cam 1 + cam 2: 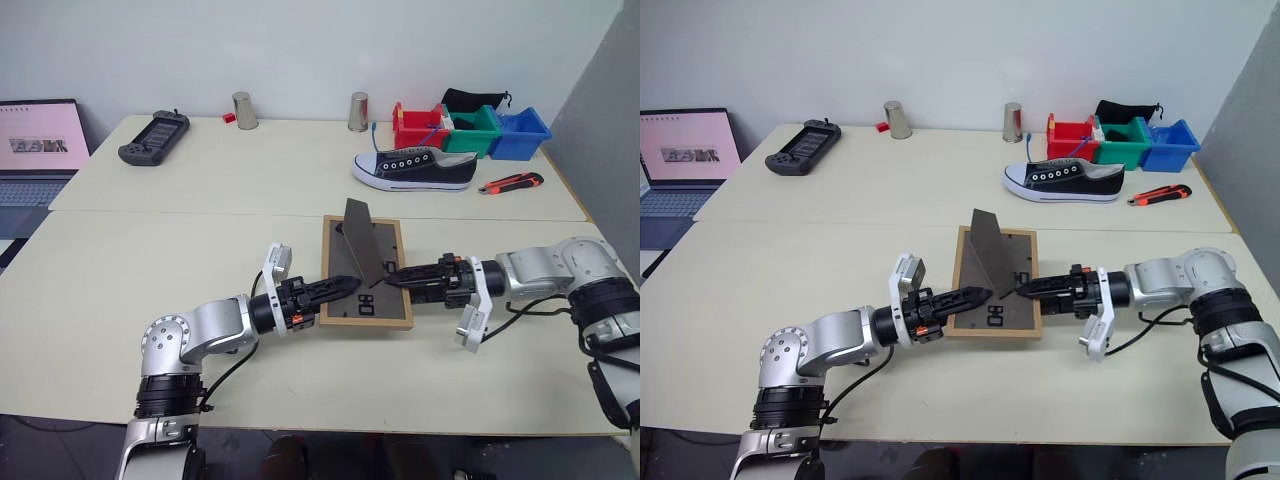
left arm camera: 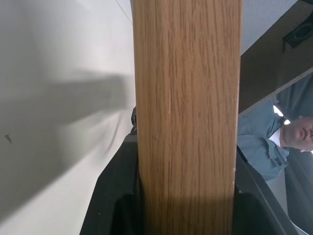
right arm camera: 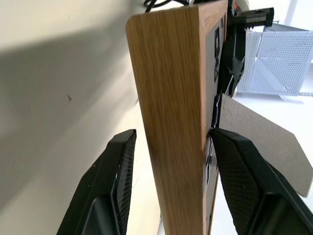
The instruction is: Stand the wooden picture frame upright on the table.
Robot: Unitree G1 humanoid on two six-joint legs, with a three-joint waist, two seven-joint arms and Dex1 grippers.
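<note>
The wooden picture frame [image 1: 350, 262] is held back-up above the cream table [image 1: 150, 270], its dark fold-out stand [image 1: 362, 240] sticking up. My left gripper [image 1: 345, 288] is at the frame's left edge, shut on it; in the left wrist view the light-wood edge [image 2: 188, 117] fills the space between both fingers. My right gripper [image 1: 395, 277] is at the opposite edge, open and straddling it. In the right wrist view one finger [image 3: 112, 181] stands clear of the wood [image 3: 171, 122], and the other finger [image 3: 249, 181] lies against the back.
At the back right are a black sneaker [image 1: 415, 168], a red utility knife [image 1: 510, 183] and red, green and blue bins [image 1: 475, 130]. Two metal cups [image 1: 244, 110], a handheld controller [image 1: 154, 138] and a laptop [image 1: 35, 150] sit at the back left. A person [image 2: 293, 137] stands nearby.
</note>
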